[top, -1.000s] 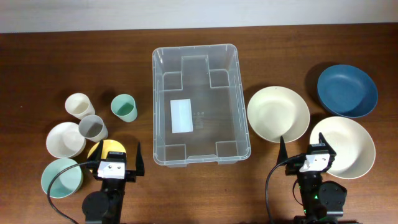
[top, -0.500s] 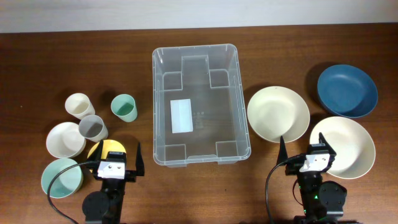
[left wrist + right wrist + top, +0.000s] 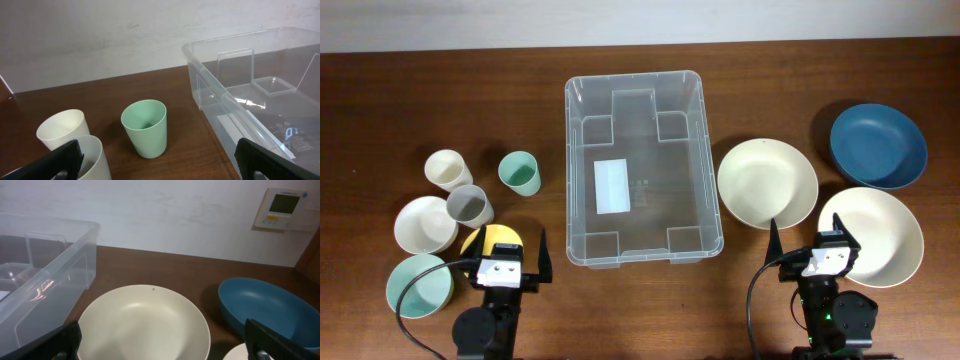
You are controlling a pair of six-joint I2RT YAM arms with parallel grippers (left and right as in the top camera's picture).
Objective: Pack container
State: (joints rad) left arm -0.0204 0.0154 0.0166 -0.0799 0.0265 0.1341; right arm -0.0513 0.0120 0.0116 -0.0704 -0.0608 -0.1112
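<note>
**Overhead and wrist views.** The container (image 3: 665,185) stands mid-worktop, close to the far edge, with a white label (image 3: 612,186) on its base. The left gripper (image 3: 505,245) and right gripper (image 3: 812,240) sit at the near edge, one on each side of the container, both with jaws spread wide. Toward the left edge are a cream cup (image 3: 447,169), green cup (image 3: 520,172), grey cup (image 3: 470,206), white bowl (image 3: 424,223), teal bowl (image 3: 418,285) and yellow bowl (image 3: 492,236), the last partly under the left gripper. Toward the right edge are a cream bowl (image 3: 767,183), a pale bowl (image 3: 885,235) and, nearest the far right corner, a blue bowl (image 3: 878,146).
</note>
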